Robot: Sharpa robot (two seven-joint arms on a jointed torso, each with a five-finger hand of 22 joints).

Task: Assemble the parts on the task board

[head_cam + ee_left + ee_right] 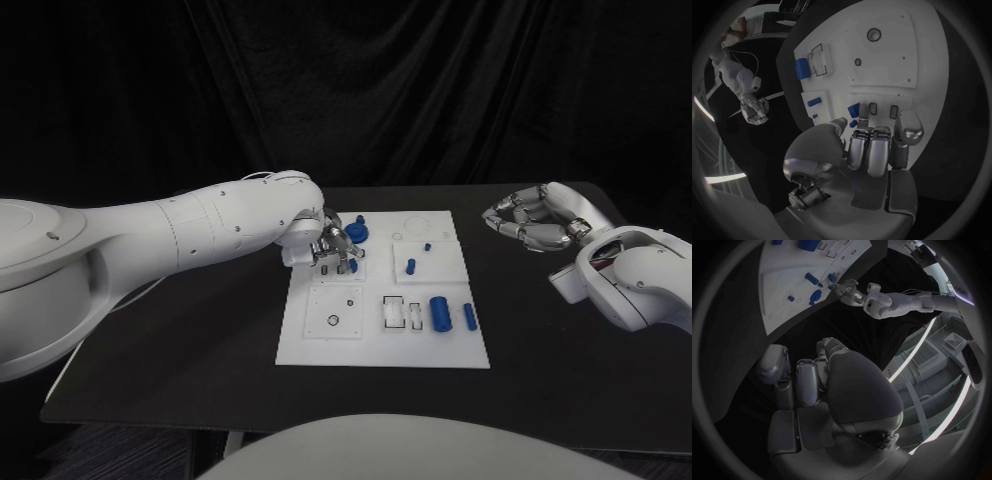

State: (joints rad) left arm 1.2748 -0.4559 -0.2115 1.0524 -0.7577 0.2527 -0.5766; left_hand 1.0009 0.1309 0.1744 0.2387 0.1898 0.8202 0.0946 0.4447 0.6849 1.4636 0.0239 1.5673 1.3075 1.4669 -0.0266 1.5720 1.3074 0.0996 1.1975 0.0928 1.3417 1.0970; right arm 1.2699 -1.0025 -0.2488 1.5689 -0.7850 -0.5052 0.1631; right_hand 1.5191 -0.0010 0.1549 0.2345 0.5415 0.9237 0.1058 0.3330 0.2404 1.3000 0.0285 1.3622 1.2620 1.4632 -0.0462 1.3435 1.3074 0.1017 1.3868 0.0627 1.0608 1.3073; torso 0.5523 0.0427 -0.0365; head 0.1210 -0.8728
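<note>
Black curtains back the counter [188, 350], where the left robot hand [329, 245] is poised beside a blue part [352, 265] over the white board's [382, 345] far left corner, best lowered straight; right robot hand [531, 218] curled, empty

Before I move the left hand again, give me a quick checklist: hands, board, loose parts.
1. Left hand over the task board, at its far-left part: ok.
2. Left hand's grip: fingers curled beside a small blue part; whether it is held: cannot tell.
3. Right hand off the board, over the black table, fingers curled in with nothing in them: ok.
4. Two blue cylinders lying loose on the board's right side, not yet assembled: not ok.
5. Blue round part near the far edge; whether it is seated: cannot tell.
</note>
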